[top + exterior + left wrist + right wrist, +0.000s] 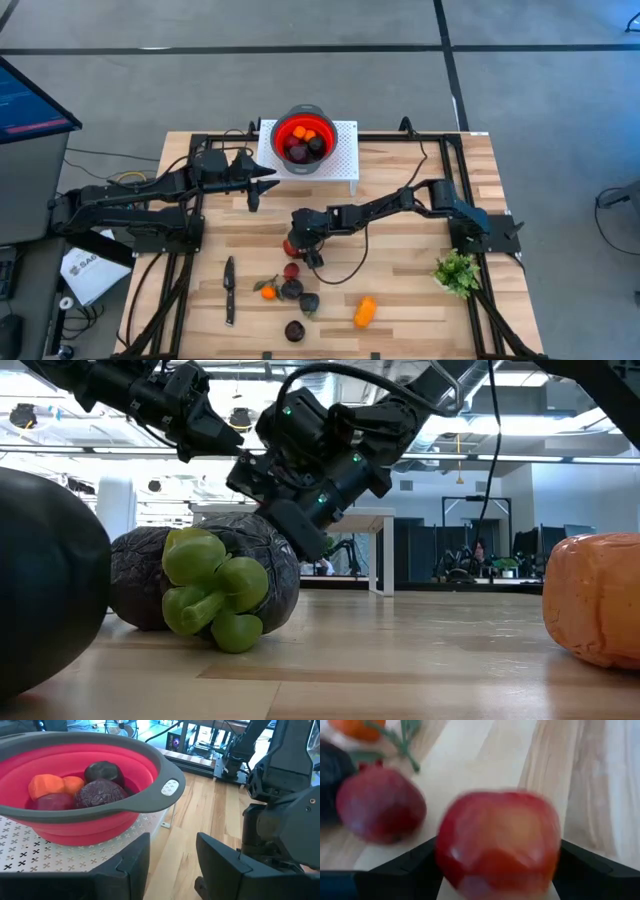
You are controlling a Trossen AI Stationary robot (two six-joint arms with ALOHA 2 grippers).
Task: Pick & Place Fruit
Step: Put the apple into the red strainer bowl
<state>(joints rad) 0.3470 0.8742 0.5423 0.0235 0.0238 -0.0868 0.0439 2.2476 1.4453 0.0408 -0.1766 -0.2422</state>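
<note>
Five pieces banked: I count them in the red bowl (303, 139).
Right gripper (296, 243): wide jaws flanking a red fruit (497, 842), grip unconfirmed.
Left gripper (172, 856): half open, empty.
Remaining: six or so.

knife (229, 290): flat on table, well apart from fingers | leafy sprig (457, 271): near table edge | white rack (345, 160): far side

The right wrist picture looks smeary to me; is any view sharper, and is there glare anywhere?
Right wrist view: the red apple between the right gripper fingers is blurred. Left wrist view: the red bowl is crisp. Low view: near fruit is soft, ceiling lights glare. High view: evenly lit.
</note>
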